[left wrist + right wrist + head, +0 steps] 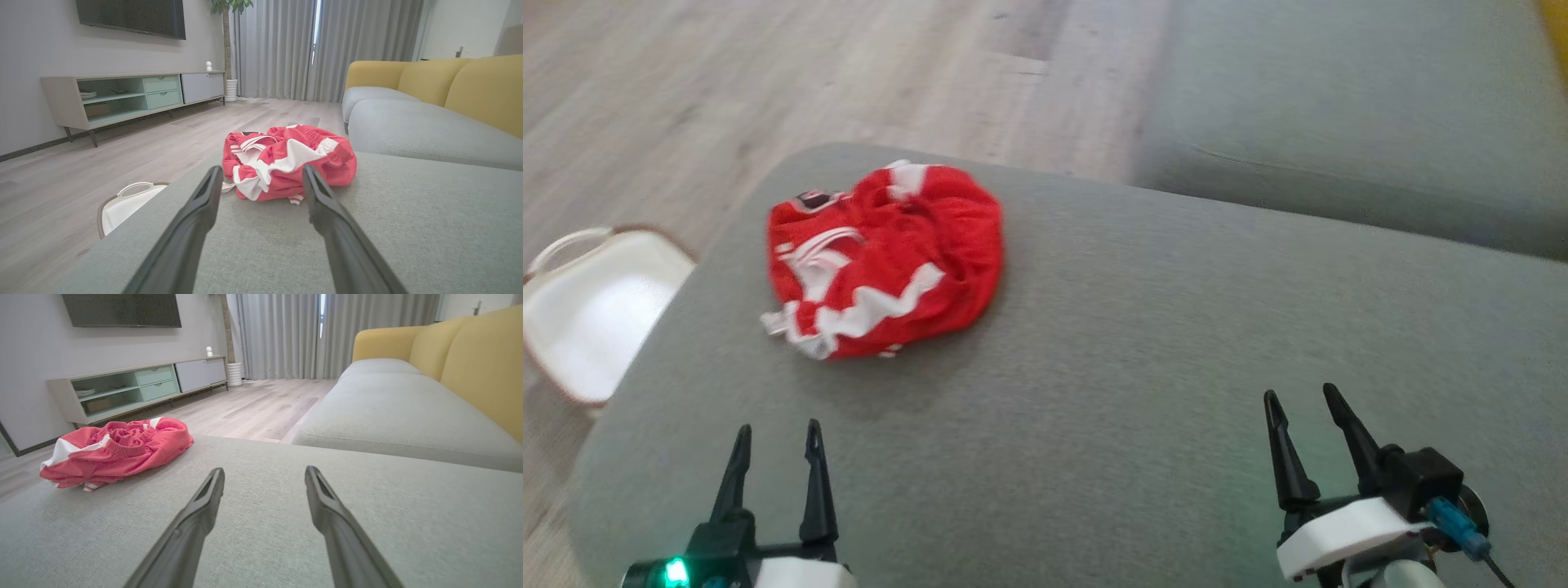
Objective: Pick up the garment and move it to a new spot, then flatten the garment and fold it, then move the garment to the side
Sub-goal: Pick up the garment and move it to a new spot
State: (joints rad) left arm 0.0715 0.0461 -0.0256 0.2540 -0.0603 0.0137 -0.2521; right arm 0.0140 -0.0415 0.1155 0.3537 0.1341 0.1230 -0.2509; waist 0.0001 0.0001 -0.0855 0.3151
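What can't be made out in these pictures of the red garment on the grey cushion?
- Garment: bunched up in every view; its own folds hide its type and its underside.
- White basket: in the head view it is blurred, cut by the left edge and partly behind the cushion.
- TV stand shelf: in the left wrist view, what lies on it is too small to name.

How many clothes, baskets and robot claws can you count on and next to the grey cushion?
Crumpled red and white fabric garment: 1
White basket with a brown rim and a looped handle: 1
Black two-fingered robot grippers: 2, the left gripper and the right gripper, both open
Total: 4
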